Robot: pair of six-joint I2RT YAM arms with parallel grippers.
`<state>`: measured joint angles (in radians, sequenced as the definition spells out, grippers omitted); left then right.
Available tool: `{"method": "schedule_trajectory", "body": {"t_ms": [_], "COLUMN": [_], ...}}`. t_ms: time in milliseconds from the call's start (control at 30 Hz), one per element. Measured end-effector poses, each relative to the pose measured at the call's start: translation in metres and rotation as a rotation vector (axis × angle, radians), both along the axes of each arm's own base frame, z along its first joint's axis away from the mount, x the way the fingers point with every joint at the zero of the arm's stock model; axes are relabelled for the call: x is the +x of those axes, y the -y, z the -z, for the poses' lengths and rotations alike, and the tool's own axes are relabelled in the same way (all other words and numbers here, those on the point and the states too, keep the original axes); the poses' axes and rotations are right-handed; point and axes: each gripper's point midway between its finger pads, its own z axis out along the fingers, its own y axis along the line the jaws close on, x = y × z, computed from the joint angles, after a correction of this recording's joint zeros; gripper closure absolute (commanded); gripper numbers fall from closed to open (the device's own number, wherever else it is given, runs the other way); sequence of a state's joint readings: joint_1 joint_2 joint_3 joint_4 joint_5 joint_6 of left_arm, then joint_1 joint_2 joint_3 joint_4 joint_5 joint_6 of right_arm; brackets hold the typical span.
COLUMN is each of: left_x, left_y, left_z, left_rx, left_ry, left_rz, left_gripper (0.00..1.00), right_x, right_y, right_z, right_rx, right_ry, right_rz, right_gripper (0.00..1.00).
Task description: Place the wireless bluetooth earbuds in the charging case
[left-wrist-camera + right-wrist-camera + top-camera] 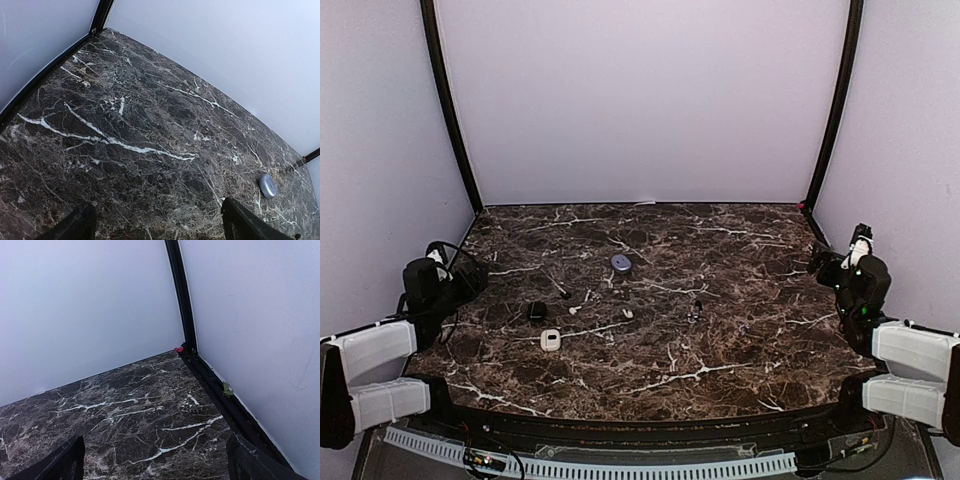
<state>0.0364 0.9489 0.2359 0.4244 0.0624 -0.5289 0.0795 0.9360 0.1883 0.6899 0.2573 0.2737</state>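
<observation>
Several tiny earbuds lie left of the table's centre in the top view: a dark stemmed earbud (563, 292), a white earbud (574, 310) and a second white earbud (627, 313), with a dark earbud (697, 311) right of the centre. Three small cases lie among them: a grey-blue oval case (621, 262), a black case (536, 311) and a white case (551, 340). My left gripper (442, 260) hangs at the left edge, open and empty (157, 210); its view shows the grey-blue case (268, 186) far right. My right gripper (858, 245) is at the right edge, open and empty (155, 440), facing the back right corner.
White walls with black corner posts (448, 100) enclose the dark marble table (720, 260). A small red bit (178, 349) sits in the back right corner and a green scrap (227, 389) lies along the right wall rail. A cable track (620, 468) runs along the near edge.
</observation>
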Motion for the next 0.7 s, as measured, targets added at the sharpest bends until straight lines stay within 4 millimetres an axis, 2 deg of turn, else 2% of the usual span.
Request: {"method": "schedule_trajectory", "body": {"t_ms": [100, 200, 367, 533, 700], "left_x": [-0.003, -0.007, -0.013, -0.015, -0.015], "left_y": [-0.001, -0.001, 0.008, 0.019, 0.029], "left_z": [-0.003, -0.015, -0.028, -0.019, 0.008], "left_rx": [-0.036, -0.094, -0.184, -0.258, -0.306], "left_ry": [0.003, 0.038, 0.095, 0.048, -0.1], "left_rz": [-0.02, -0.045, -0.018, 0.021, 0.045], "left_gripper": [0.01, 0.01, 0.01, 0.01, 0.01], "right_x": [-0.003, -0.006, -0.008, -0.001, 0.012], "right_y": [0.01, 0.02, 0.023, 0.021, 0.009], "right_z": [0.003, 0.007, 0.013, 0.012, 0.001], "right_rx": [0.031, 0.073, 0.141, 0.214, 0.238], "right_ry": [-0.008, -0.017, -0.025, -0.064, -0.084], "right_rz": [0.064, 0.124, 0.152, 0.158, 0.097], "right_gripper": [0.0, 0.01, 0.01, 0.01, 0.01]}}
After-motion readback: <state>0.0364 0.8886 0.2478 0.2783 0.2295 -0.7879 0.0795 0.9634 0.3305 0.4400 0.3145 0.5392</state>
